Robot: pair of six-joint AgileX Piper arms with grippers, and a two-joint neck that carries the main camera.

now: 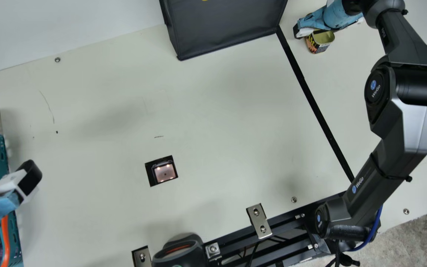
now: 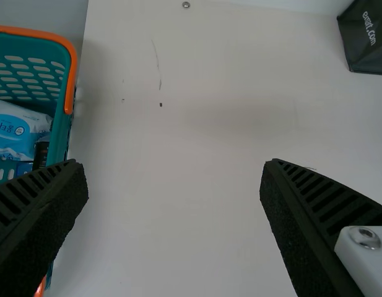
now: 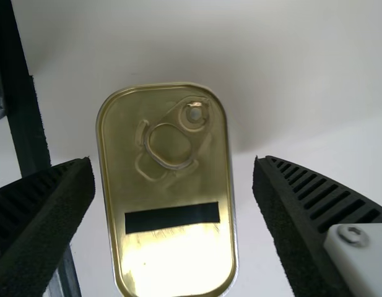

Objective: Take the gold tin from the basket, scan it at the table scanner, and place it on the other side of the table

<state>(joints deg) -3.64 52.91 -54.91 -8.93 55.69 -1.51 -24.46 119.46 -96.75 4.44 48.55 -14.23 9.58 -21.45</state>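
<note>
Main view had the gold tin (image 1: 321, 38) lid-up on the surface (image 1: 228, 111), upper right, past the black line (image 1: 314, 104). Left wrist view showed the left claw (image 2: 174, 176) wide open, empty. Right wrist view had the right claw (image 3: 173, 164) spread wide, holding nothing; placing looked done, so a straight lift, clear of the tin's rim, suited best.

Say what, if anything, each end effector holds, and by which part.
Nothing: the right end effector is open around the tin; the left end effector is open.
</note>
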